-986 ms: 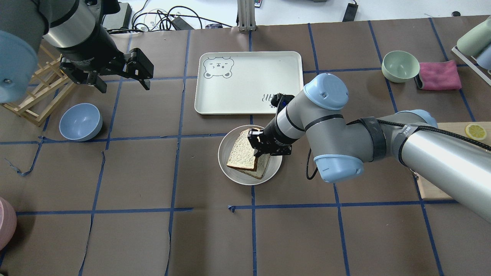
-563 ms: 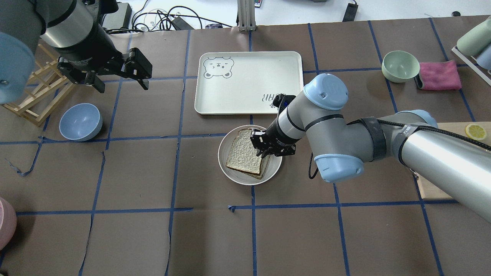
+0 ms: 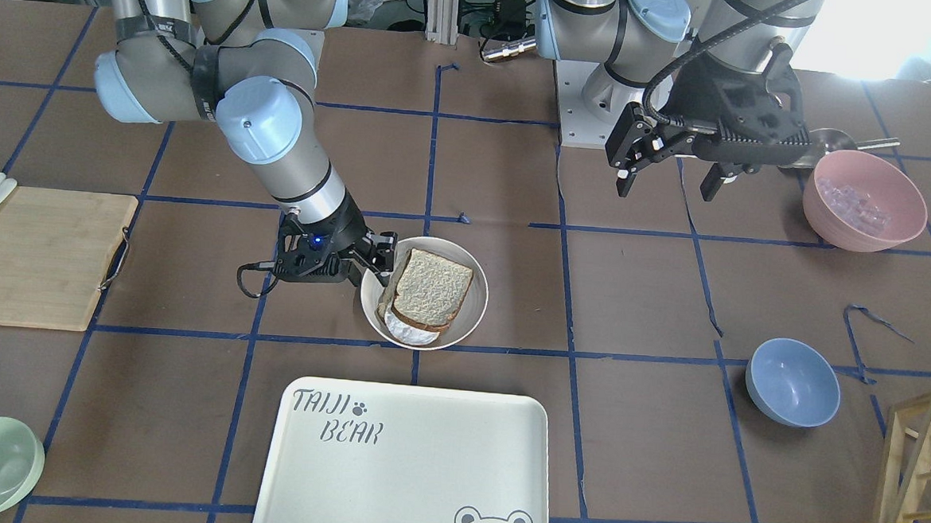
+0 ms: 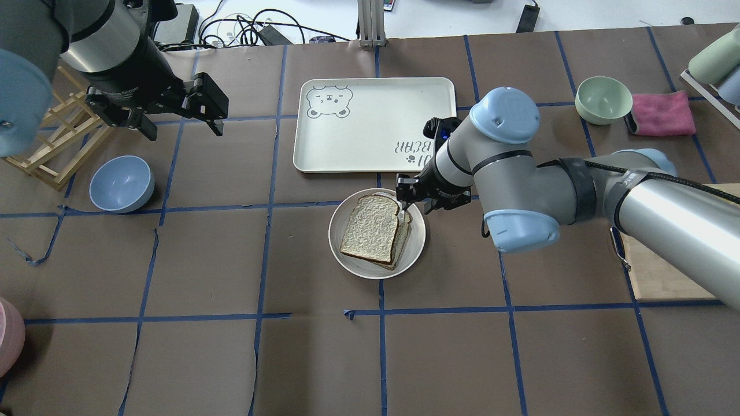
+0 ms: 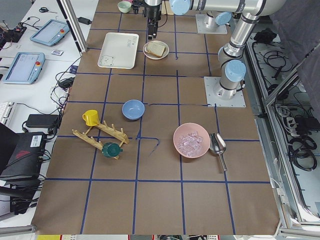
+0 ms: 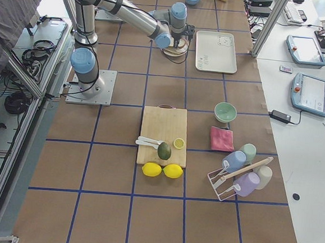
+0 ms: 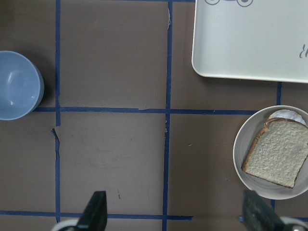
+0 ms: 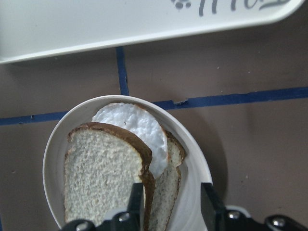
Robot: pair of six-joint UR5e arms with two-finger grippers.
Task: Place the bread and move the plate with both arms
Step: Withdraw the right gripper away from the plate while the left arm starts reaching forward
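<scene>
On the plate (image 4: pixel 337 219), mid bench (image 4: pixel 219 260), your bread (image 4: pixel 370 234) lies flat atop a second slice (image 4: pixel 403 240) — placing looks done. Your right pincer (image 4: pixel 411 199) hangs released just beside the rim, while the left pincer (image 4: pixel 186 133) hovers spread wide, well apart.

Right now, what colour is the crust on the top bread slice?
Dark brown crust on the bread; clearest in the right wrist view.
</scene>
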